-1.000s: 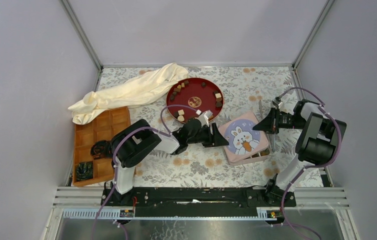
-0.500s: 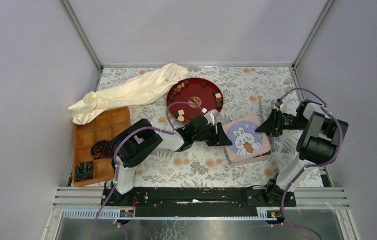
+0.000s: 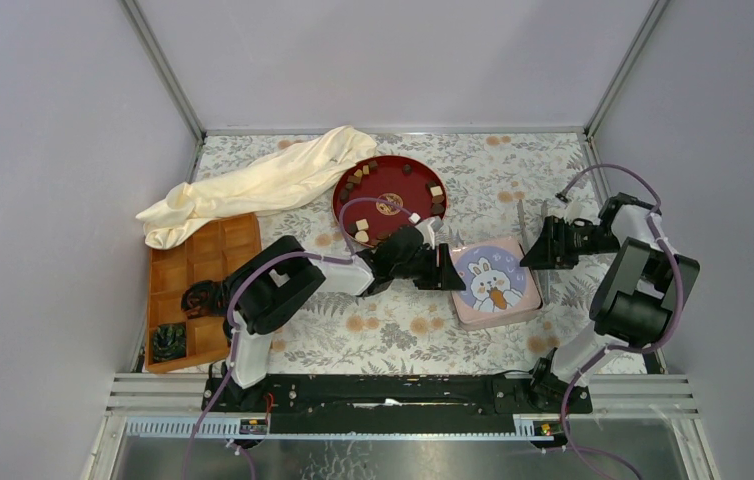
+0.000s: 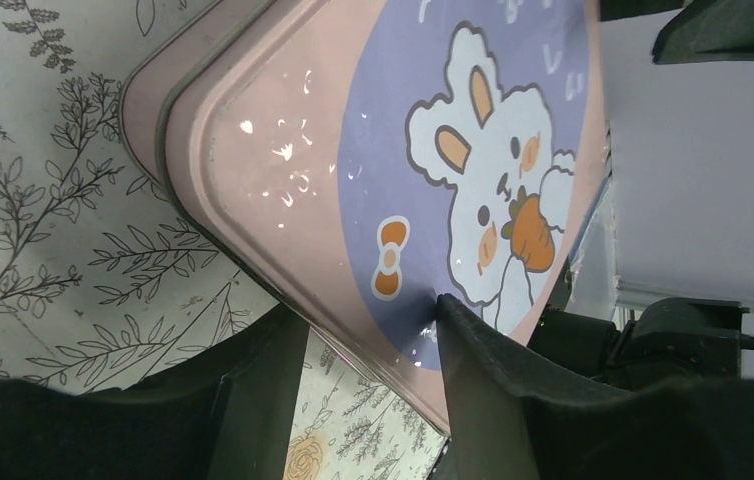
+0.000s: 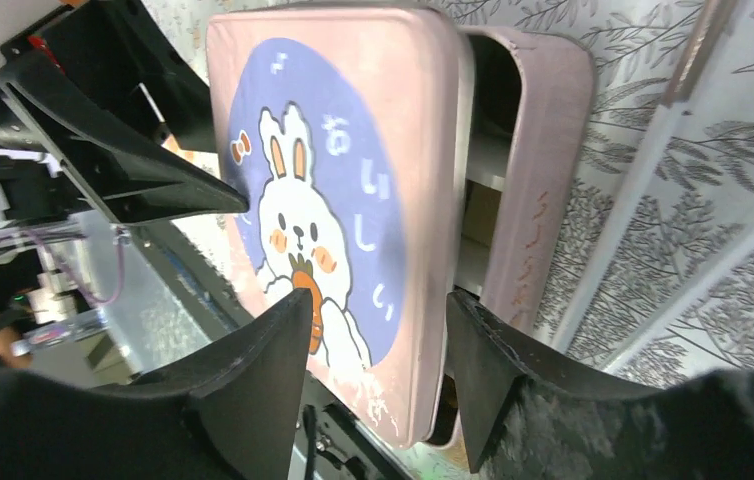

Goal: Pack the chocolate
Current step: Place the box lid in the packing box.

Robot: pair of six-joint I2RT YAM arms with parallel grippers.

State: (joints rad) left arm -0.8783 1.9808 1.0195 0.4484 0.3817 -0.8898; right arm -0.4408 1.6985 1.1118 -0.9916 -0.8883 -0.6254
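Note:
The chocolate (image 3: 361,226) lies as several small brown, tan and cream pieces on a round red plate (image 3: 403,180). Right of the plate sits a pink tin (image 5: 553,150). Its rabbit-print lid (image 3: 494,283) (image 4: 433,150) (image 5: 353,180) lies over it, shifted so one side of the tin gapes. My left gripper (image 3: 450,270) (image 4: 365,305) is open and astride the lid's left edge, one fingertip (image 4: 445,302) touching the printed face. My right gripper (image 3: 533,252) (image 5: 377,296) stands open just off the tin's right side, holding nothing.
A wooden compartment tray (image 3: 198,260) at the left holds dark coiled items (image 3: 166,342). A cream cloth (image 3: 263,180) lies bunched behind it. A thin metal utensil (image 3: 521,222) (image 5: 673,130) rests on the floral tablecloth right of the tin, near my right gripper.
My right gripper has opened, let go of the lid and drawn back to the right. My left gripper advanced rightward, and the lid now lies flatter and squarer over the tin.

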